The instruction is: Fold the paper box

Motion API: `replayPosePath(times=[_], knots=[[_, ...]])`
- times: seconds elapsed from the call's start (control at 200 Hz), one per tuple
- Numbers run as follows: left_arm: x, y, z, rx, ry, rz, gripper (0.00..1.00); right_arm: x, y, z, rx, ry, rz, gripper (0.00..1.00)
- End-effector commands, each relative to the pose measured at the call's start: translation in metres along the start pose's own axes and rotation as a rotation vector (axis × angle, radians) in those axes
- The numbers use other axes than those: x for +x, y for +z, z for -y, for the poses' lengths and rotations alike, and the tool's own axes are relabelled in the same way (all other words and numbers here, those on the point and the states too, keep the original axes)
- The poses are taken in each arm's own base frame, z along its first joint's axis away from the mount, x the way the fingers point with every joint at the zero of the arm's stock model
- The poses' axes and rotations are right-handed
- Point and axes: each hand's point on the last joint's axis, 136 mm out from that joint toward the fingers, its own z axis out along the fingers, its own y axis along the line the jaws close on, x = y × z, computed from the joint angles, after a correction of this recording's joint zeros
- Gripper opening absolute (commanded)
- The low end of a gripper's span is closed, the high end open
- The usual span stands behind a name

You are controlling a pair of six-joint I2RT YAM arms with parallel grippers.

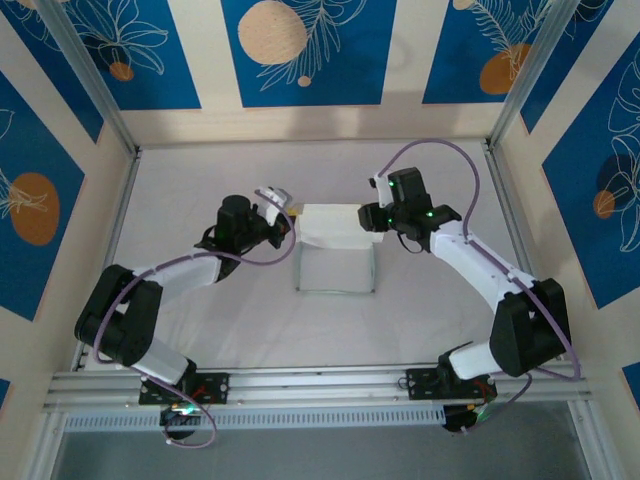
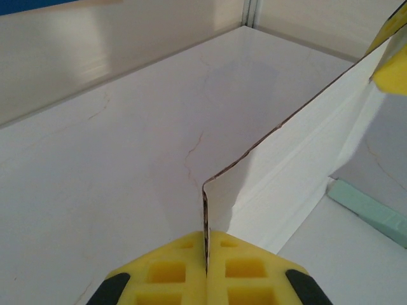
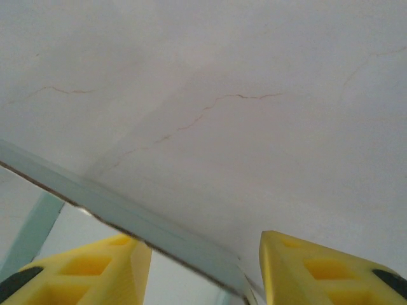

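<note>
The paper box [image 1: 335, 268] lies at the table's middle as a low-sided open tray, with its far panel [image 1: 335, 228] lifted upright. My left gripper [image 1: 291, 214] is at that panel's left end. In the left wrist view the left gripper [image 2: 206, 264] is shut on the card's thin brown-edged end, and the white panel [image 2: 299, 159] runs away to the right. My right gripper [image 1: 370, 216] is at the panel's right end. In the right wrist view the right gripper [image 3: 205, 270] is open, its yellow fingers well apart, with the card's edge [image 3: 159, 222] passing between them.
The white tabletop [image 1: 200, 200] is ringed by aluminium posts and patterned blue and cream walls [image 1: 300, 50]. A metal rail [image 1: 320, 385] runs along the near edge, where both arm bases are bolted. The far wall's foot [image 2: 95, 70] stands beyond the left gripper.
</note>
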Motion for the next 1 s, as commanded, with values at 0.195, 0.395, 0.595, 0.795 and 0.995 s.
replayPosePath(times=[0.195, 0.395, 0.595, 0.795, 0.995], knots=[[-0.013, -0.001, -0.003, -0.032, 0.043, 0.055, 0.0, 0.006, -0.005, 0.009, -0.067, 0.041, -0.037, 0.48], [-0.012, -0.002, 0.0, -0.016, 0.066, 0.05, 0.0, 0.004, 0.011, 0.021, -0.009, -0.043, -0.061, 0.73], [-0.011, -0.003, 0.007, 0.028, 0.094, 0.039, 0.0, -0.025, 0.013, 0.016, -0.011, -0.313, 0.12, 0.85], [-0.01, -0.002, 0.007, 0.042, 0.097, 0.034, 0.0, -0.03, 0.019, 0.011, -0.162, -0.404, 0.079, 0.84], [-0.012, -0.001, 0.001, 0.031, 0.089, 0.038, 0.0, -0.019, 0.033, 0.007, -0.249, -0.368, 0.006, 0.72]])
